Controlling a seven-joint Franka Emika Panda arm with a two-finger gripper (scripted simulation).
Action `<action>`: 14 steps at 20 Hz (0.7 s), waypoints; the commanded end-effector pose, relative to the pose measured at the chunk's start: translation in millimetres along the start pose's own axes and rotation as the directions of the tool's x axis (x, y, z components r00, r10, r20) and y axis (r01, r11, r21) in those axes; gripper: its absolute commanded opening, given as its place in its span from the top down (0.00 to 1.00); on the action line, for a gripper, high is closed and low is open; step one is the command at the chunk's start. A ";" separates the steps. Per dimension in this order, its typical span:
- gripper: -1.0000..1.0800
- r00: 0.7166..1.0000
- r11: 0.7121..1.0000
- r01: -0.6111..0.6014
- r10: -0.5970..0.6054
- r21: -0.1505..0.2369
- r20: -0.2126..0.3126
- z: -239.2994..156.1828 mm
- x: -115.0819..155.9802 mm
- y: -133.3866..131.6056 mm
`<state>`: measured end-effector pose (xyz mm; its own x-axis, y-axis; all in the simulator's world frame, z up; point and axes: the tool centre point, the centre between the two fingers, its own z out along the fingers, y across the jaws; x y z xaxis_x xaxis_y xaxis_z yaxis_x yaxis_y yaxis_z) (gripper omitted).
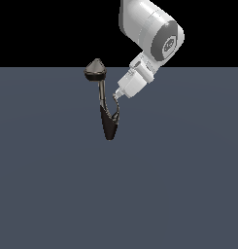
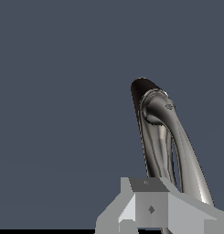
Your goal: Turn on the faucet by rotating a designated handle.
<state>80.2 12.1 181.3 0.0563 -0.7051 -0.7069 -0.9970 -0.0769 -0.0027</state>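
The faucet [image 1: 109, 125] stands on the flat grey floor, with a tapering black body, a thin stem and a grey cone head [image 1: 96, 69]. Its handle [image 1: 118, 111], a thin curved silvery lever, hooks off the body on the exterior view's right. My gripper [image 1: 117, 95] comes down from the upper right, and its tip is right at the handle's upper end. In the wrist view, the faucet [image 2: 155, 137] and the curved handle [image 2: 191, 169] run up and away from my gripper [image 2: 152, 215]. Its fingers [image 2: 131, 208] are pressed together with nothing between them, and they hide the handle's near end.
The white arm [image 1: 152, 29] reaches in from the top of the exterior view's right. A plain dark grey floor [image 1: 178, 185] surrounds the faucet, and no other objects show.
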 end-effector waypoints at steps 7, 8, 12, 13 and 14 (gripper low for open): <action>1.00 1.000 1.000 0.000 0.000 0.001 0.000 -0.1 -7.3 22.2; 1.00 1.000 1.000 0.000 0.000 0.001 0.000 -0.1 -8.2 24.9; 1.00 1.000 1.000 0.000 0.000 0.001 0.000 0.0 -11.1 33.1; 1.00 1.000 1.000 -0.005 0.005 0.011 -0.005 -1.9 -5.0 27.7; 1.00 1.000 1.000 -0.005 0.005 0.011 -0.005 -1.8 -3.9 31.0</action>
<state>51.8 12.2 186.3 0.0533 -0.7093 -0.7029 -0.9978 -0.0661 -0.0089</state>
